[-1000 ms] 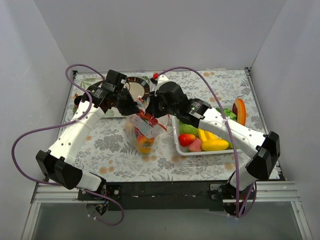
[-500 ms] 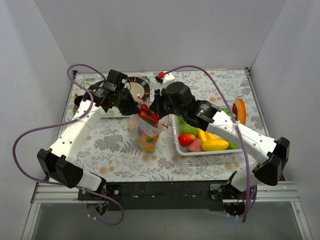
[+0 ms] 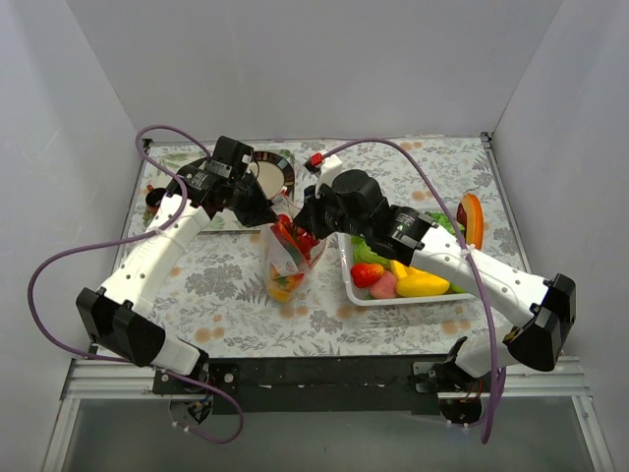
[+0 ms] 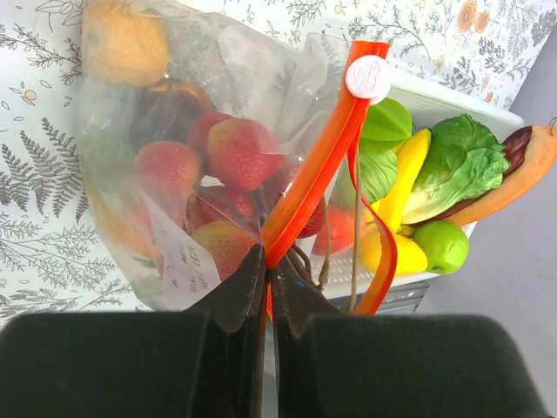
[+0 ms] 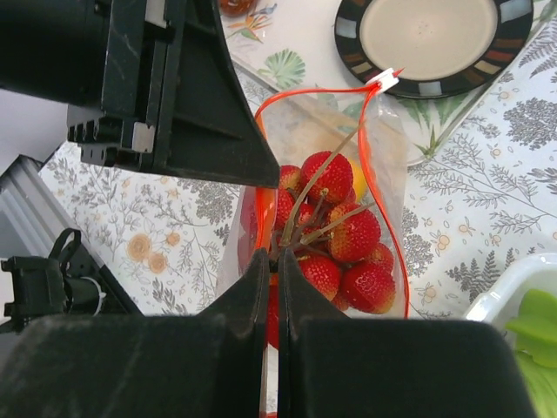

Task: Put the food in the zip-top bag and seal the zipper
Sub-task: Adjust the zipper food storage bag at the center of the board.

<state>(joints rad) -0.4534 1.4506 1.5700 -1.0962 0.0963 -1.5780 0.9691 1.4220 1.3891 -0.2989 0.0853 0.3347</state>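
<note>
Now L arm [image 3: 157, 256], R arm [image 3: 462, 258] elbows-out, fingers [image 4: 231, 300] tight on bag [image 3: 280, 267] zipper [image 4: 313, 178].

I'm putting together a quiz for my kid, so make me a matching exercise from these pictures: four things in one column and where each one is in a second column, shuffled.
1 strawberries
2 plate
3 lettuce
4 zipper

A in the white basket
B pinched by the left gripper
C inside the zip-top bag
D on the table, nothing on it

Pairs: 1-C, 2-D, 3-A, 4-B
</note>
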